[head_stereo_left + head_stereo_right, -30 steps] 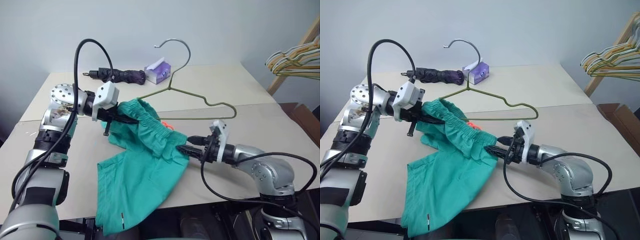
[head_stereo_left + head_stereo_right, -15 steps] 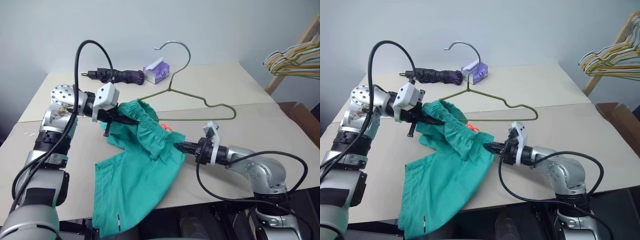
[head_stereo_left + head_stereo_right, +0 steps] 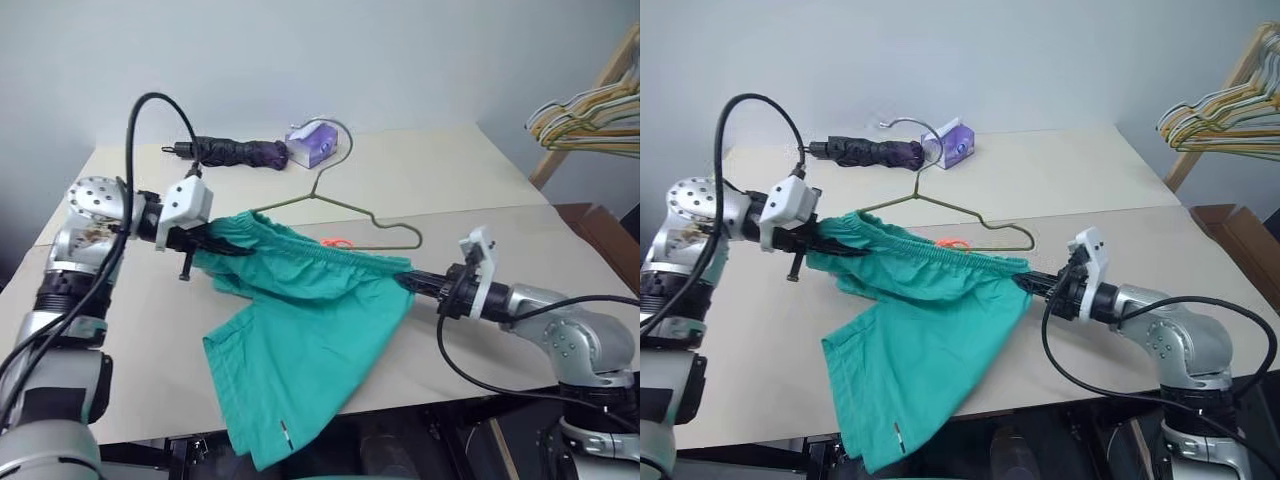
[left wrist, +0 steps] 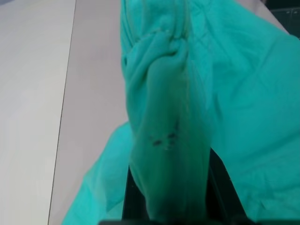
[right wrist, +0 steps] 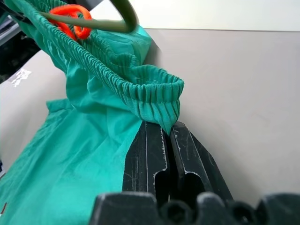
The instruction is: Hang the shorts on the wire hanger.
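Shorts (image 3: pixel 310 300) taut btwn both hands

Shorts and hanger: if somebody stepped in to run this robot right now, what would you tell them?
Left gripper: shut on one end of the shorts' waistband.
Right gripper: shut on the other end.
Waistband is stretched between them above the table; the legs droop over the near edge.
Hanger is just behind the waistband; whether it is caught in the fabric, I can't tell.
Done: shorts gripped and spread.
Left: get them onto the hanger.
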`<action>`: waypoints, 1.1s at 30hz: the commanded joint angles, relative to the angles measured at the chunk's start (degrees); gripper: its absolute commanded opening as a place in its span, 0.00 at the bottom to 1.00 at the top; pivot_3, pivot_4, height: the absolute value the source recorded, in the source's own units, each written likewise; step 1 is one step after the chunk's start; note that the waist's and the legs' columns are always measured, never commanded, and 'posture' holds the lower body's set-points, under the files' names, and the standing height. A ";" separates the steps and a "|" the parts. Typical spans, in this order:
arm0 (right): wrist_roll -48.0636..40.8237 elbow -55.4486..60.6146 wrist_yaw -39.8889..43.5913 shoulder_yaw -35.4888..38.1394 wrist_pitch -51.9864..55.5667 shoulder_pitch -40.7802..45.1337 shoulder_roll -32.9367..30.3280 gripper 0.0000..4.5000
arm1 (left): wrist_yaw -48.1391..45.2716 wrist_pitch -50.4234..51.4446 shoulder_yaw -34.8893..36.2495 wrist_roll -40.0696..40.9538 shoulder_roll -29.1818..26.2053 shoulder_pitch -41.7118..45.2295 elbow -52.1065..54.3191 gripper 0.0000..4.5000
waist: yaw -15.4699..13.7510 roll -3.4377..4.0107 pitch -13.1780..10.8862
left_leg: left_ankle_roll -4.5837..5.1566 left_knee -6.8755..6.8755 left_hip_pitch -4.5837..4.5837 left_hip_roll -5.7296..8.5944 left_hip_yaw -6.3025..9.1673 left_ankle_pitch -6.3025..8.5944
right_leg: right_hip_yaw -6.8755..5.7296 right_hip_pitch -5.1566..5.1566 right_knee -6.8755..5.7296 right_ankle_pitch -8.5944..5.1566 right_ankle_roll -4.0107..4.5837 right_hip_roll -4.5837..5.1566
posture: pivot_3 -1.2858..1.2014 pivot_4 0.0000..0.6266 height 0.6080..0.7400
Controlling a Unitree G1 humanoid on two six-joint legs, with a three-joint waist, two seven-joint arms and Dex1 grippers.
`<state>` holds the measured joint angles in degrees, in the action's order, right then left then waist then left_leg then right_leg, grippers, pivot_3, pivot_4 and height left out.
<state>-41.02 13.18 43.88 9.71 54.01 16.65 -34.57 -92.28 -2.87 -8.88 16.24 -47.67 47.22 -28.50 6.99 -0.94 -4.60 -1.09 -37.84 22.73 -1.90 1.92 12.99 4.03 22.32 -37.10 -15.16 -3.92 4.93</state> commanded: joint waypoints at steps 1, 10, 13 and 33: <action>1.87 -2.50 -0.68 3.49 -1.95 -0.75 -3.19 0.00 | -0.22 -0.47 3.16 0.94 -4.99 0.07 -1.31 0.00 | -0.03 0.00 0.00 | 0.00 0.00 0.01 0.00 0.00 0.00 | 0.00 0.00 0.00 0.00 0.00 0.00 | 0.48 0.07 1.00; 4.29 -6.18 0.21 3.27 -6.91 -1.30 -6.25 0.00 | -0.22 -3.71 -0.50 0.67 -12.94 -2.41 -2.72 0.00 | -0.11 0.00 -0.01 | 0.03 0.01 0.01 -0.01 -0.01 0.02 | 0.00 0.02 0.01 -0.01 0.00 0.00 | 0.49 0.09 1.00; 5.08 -6.86 0.64 2.21 -9.29 -1.16 -7.95 0.00 | -0.22 -4.81 -2.59 0.72 -14.24 -2.01 -3.95 0.00 | -0.39 0.00 -0.01 | 0.03 0.01 0.02 -0.01 -0.03 0.02 | 0.01 0.02 0.01 0.00 -0.01 0.00 | 0.49 0.09 1.00; 7.17 -0.89 2.88 -0.86 -20.02 3.06 -13.74 0.00 | 0.14 1.74 -1.96 5.02 -5.87 -0.79 -1.72 0.00 | -1.20 -0.02 -0.03 | 0.07 0.00 0.06 -0.02 -0.11 0.05 | 0.03 0.06 0.07 -0.01 -0.02 0.00 | 0.47 0.09 1.00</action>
<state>-35.14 12.69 48.44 4.30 34.75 18.22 -46.61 -92.27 -2.35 -14.25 20.49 -52.39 46.74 -30.78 5.79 -0.96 -4.62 -1.02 -37.84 22.78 -1.93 1.82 13.04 4.06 22.38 -37.04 -15.18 -3.94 4.93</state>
